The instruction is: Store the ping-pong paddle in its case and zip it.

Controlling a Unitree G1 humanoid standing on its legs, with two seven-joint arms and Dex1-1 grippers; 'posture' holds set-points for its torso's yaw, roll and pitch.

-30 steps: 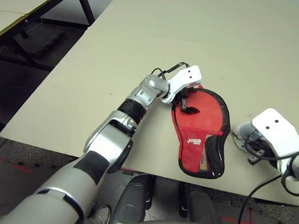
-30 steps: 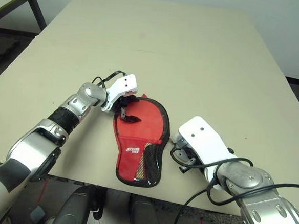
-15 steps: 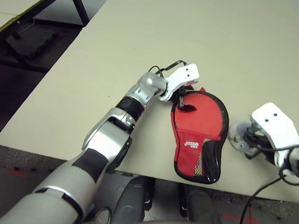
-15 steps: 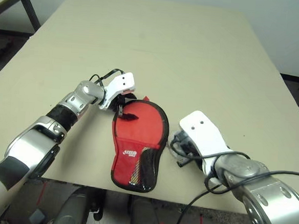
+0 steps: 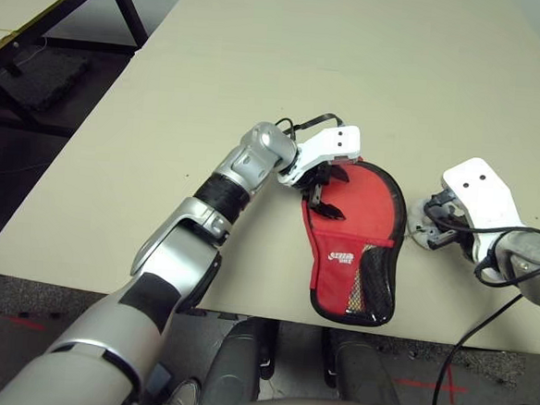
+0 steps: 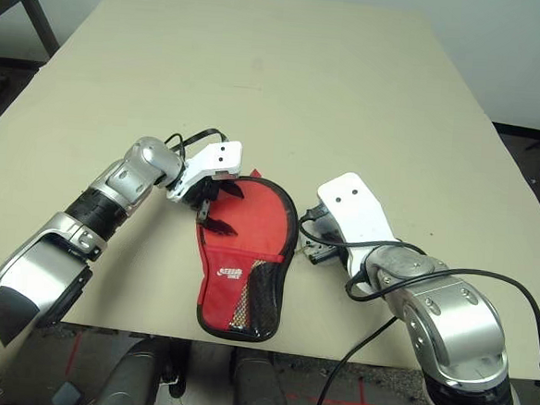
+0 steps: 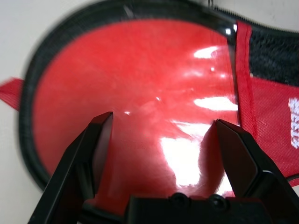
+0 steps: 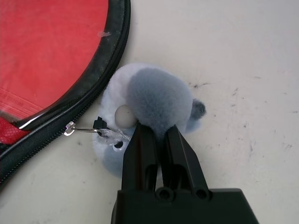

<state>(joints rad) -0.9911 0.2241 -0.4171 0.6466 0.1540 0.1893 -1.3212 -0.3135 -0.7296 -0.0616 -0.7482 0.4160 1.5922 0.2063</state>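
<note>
Case (image 5: pixel 355 246), red with black zipper edge, lies flat on the bench (image 5: pixel 261 63) near its front edge. Head view: left gripper (image 5: pixel 324 190) hangs over the case's round end; right gripper (image 6: pixel 315 252) sits just beside its right edge. Left wrist view: fingers (image 7: pixel 96 149) spread wide, released, above the red face. Right wrist view: fingers (image 8: pixel 140 149) clenched on a grey-white soft ball (image 8: pixel 149 100) touching the zipper edge.

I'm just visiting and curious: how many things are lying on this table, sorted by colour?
Red: 1, the case, with black edging
Grey-white: 1, the soft ball beside the case
Total: 2
</note>
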